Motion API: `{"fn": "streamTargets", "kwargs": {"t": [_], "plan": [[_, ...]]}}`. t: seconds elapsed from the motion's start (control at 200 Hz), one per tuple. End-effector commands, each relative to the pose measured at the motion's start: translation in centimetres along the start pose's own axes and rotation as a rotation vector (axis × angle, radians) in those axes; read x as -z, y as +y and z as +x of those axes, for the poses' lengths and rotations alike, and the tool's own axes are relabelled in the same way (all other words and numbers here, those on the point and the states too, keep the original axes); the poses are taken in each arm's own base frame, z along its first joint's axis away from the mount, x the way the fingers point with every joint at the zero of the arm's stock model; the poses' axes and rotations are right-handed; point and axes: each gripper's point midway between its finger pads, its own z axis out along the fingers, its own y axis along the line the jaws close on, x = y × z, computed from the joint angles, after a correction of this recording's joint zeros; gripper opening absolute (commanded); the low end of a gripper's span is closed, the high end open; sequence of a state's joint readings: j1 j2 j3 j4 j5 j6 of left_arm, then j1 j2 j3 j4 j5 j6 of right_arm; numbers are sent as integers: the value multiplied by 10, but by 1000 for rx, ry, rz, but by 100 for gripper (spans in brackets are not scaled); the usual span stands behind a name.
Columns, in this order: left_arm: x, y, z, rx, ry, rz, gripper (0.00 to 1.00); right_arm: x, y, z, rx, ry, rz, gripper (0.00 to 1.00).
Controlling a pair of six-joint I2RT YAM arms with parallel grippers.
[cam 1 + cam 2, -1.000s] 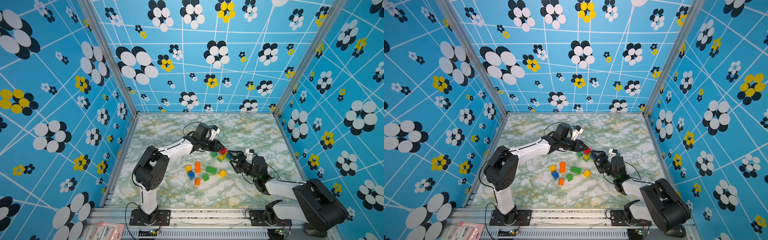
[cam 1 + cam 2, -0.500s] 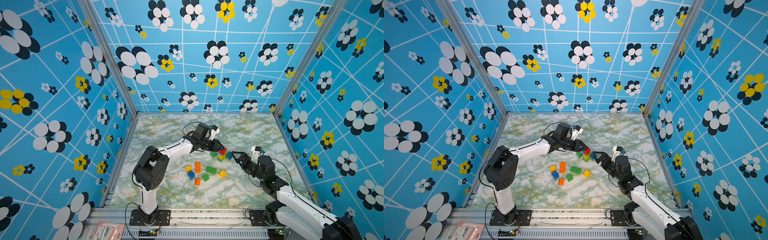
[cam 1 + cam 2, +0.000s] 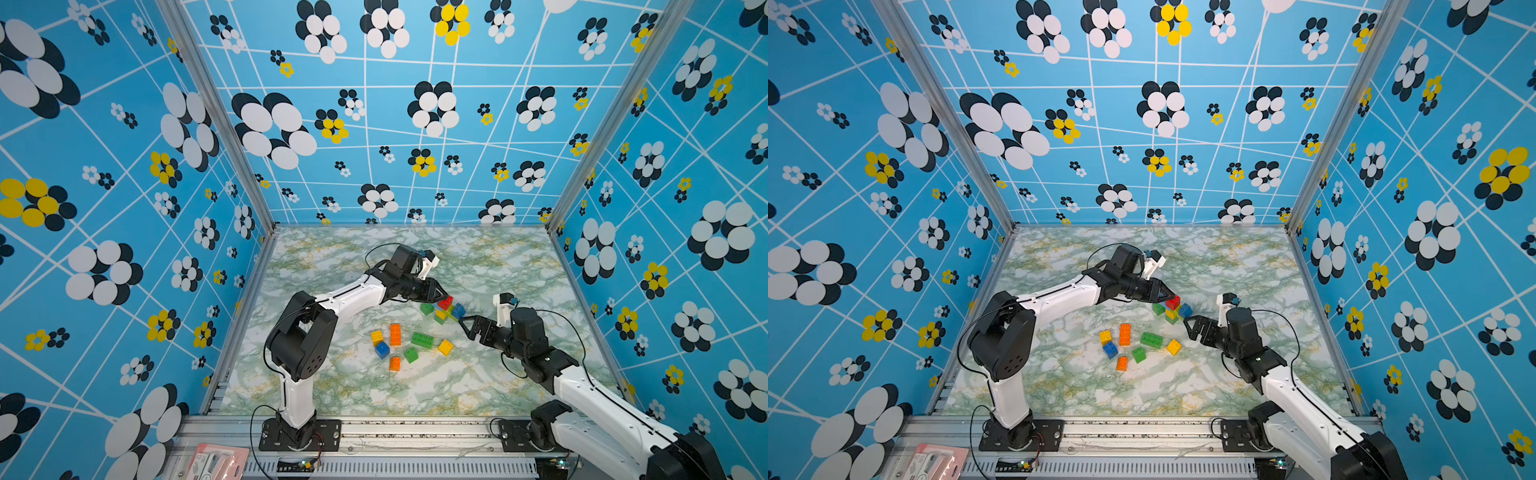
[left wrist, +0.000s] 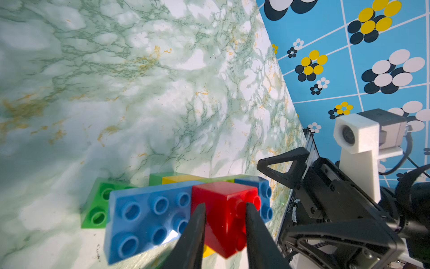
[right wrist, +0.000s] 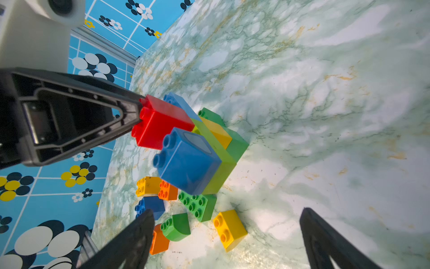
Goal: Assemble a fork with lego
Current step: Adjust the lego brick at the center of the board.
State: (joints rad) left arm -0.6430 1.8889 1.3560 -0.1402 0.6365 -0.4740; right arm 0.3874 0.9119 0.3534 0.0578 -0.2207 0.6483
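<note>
Left gripper [image 4: 225, 206]: was found clamped on the red brick [image 4: 221, 195] of the joined lego cluster [image 3: 440, 316], mid-table [image 3: 332, 257]. Right gripper [image 3: 464, 328]: was held wide, empty, just beside it. 7 loose bricks [image 3: 422, 340] were scattered nearby.

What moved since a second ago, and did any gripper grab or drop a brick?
The right arm stretched out: its big rear joint swung down toward the near right corner, while the open right gripper barely shifted beside the brick cluster. Nothing was grabbed or dropped. The left gripper stayed shut on the red brick, and the loose bricks lay where they were.
</note>
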Motion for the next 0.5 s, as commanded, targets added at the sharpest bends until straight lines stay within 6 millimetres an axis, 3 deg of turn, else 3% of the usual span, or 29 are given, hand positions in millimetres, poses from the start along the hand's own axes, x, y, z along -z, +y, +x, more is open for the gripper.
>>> {"fn": "streamTargets", "kwargs": {"t": [0.0, 0.495], "plan": [[-1, 17, 9, 33, 42, -61, 33, 1, 5, -2, 59, 10, -16, 99], [-3, 8, -2, 31, 28, -24, 37, -3, 6, 3, 84, 39, -30, 97]]}}
